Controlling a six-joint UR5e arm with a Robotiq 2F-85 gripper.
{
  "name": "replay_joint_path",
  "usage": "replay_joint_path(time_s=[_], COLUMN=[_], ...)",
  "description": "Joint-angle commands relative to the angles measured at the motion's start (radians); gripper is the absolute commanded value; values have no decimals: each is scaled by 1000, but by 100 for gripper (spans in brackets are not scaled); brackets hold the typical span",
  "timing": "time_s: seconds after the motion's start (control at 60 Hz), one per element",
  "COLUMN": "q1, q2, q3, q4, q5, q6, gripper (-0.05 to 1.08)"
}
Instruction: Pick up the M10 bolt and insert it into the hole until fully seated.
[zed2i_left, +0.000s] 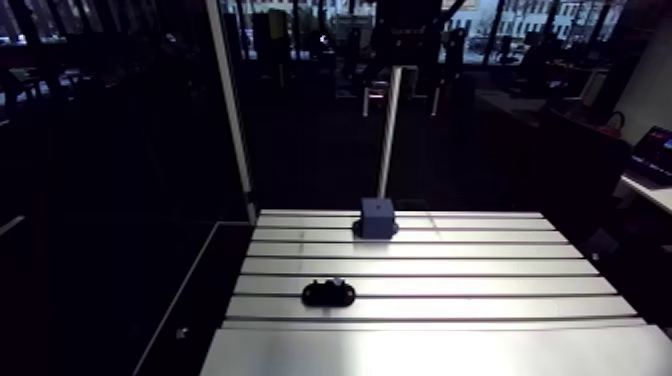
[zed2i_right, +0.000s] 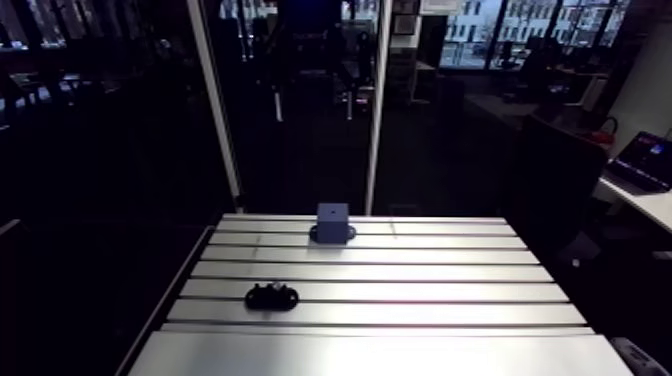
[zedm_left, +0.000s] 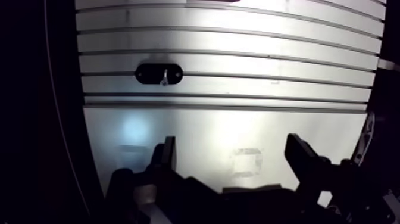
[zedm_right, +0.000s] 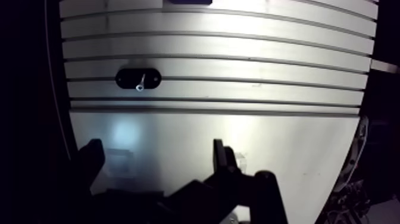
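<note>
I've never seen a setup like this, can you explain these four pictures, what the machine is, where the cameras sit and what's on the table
This is one robot arm at a slotted metal table. Two pictures come from a camera standing off the arm, looking across the table; two come from a camera at the wrist, looking down past the gripper. Its two fingers stand apart and hold nothing. Ahead of it on the table lies a black oval holder with a small bolt in it. Farther back stands a blue block on a dark base.
</note>
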Motion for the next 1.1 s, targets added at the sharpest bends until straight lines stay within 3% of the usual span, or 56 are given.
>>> replay_joint_path(time_s=[0.017, 1.1], q1=[-34, -38], q2=[-92, -63], q3=[55, 81], q4=[-58, -71], q5=[-12, -8], q6=[-25, -52], gripper=[1, 1])
